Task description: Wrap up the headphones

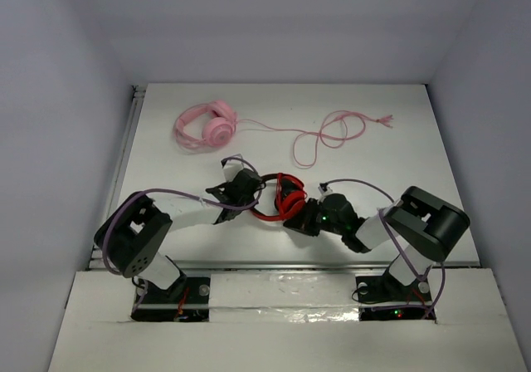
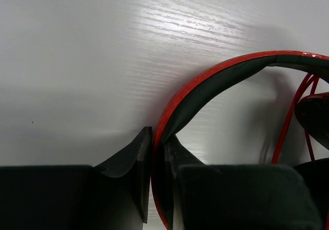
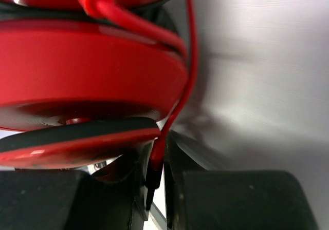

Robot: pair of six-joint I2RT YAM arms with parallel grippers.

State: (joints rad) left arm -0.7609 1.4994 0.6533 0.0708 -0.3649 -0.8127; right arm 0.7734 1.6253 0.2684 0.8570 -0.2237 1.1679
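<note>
The pink headphones [image 1: 207, 127] lie at the far left of the table [image 1: 431, 156], and their pink cable [image 1: 332, 133] runs in loops to the right, well apart from the red headphones [image 1: 280, 196], which sit near the front edge. The left gripper [image 2: 158, 140] is closed on the headband [image 2: 216, 76]; the right gripper [image 3: 154, 178] pinches the red cable [image 3: 191, 60] just beside an ear cup [image 3: 87, 65]. The table is white, the walls [image 1: 66, 98] around are plain grey

A white table [image 1: 166, 139] sits enclosed by plain pale walls [image 1: 58, 98].
</note>
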